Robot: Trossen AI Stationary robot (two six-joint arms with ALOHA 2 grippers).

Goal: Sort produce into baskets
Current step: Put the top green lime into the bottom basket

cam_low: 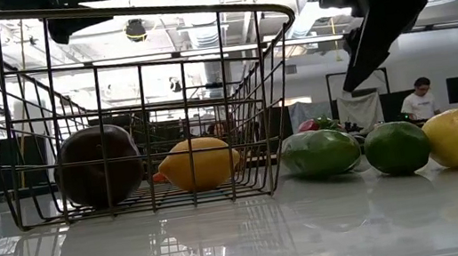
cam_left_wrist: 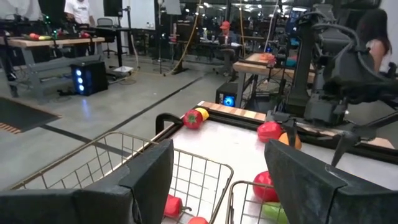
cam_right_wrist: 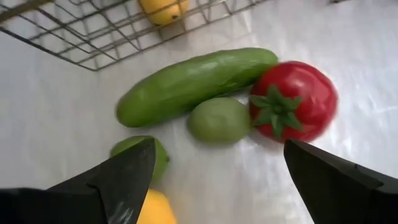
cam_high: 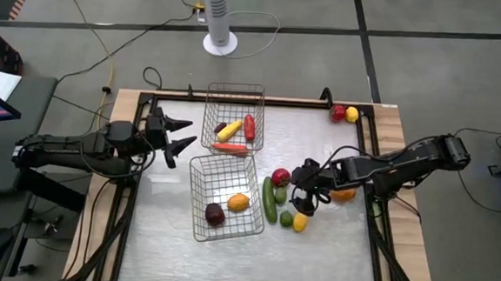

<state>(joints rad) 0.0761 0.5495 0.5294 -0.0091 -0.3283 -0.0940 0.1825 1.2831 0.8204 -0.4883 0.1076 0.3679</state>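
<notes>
Sorting is partly done. The far basket [cam_high: 234, 115] holds several pieces, the near basket [cam_high: 223, 200] two. A cucumber [cam_high: 269, 199], tomato [cam_high: 280, 176] and others lie on the table [cam_high: 331, 250]. The right tool [cam_high: 306, 194] hovers open above them; the left tool [cam_high: 177, 138] waits open beside the baskets.

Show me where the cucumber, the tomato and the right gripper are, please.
cucumber [cam_right_wrist: 196, 84]: right wrist view, middle of its green body.
tomato [cam_right_wrist: 293, 101]: right wrist view, red skin beside the green stem.
right gripper [cam_right_wrist: 217, 171]: right wrist view, midway between its open fingertips.
</notes>
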